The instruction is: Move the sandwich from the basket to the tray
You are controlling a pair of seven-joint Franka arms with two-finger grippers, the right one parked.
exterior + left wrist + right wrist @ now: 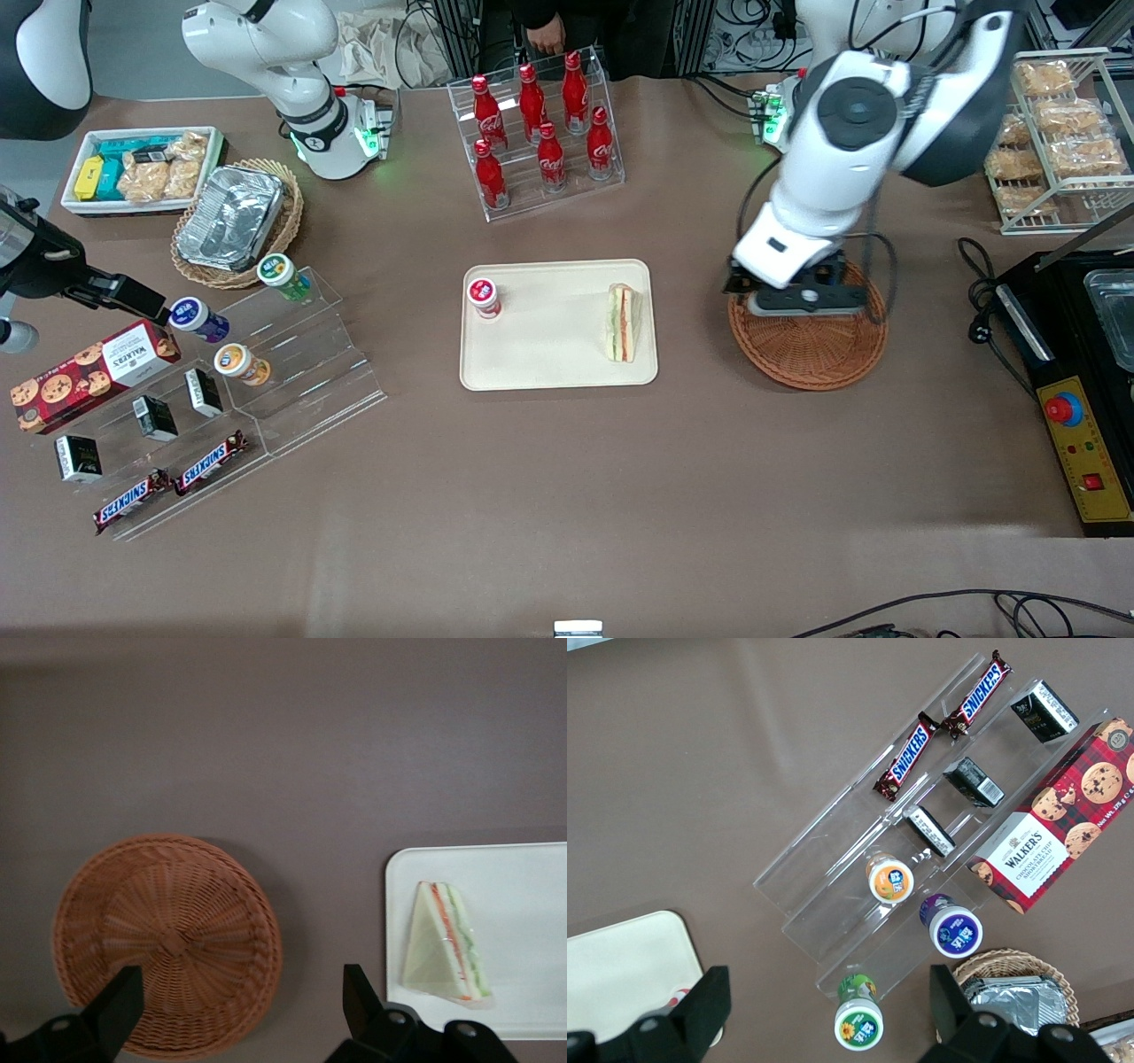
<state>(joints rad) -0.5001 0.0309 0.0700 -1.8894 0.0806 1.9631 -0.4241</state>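
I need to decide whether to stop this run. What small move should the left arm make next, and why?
Probably just lift clear and retreat. The sandwich already lies on the tray, the basket is empty, and the gripper hangs open above the basket, holding nothing, so no carrying seems left.

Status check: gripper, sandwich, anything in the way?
Gripper open, empty, above the basket. Sandwich on tray. Basket empty. Nothing blocking.

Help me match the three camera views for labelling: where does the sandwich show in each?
Front view: the sandwich lies on the tray, at its edge nearest the basket.
Left wrist view: on the tray, beside the open gripper.
Right wrist view: not in it.
Shared landmark: the tray.
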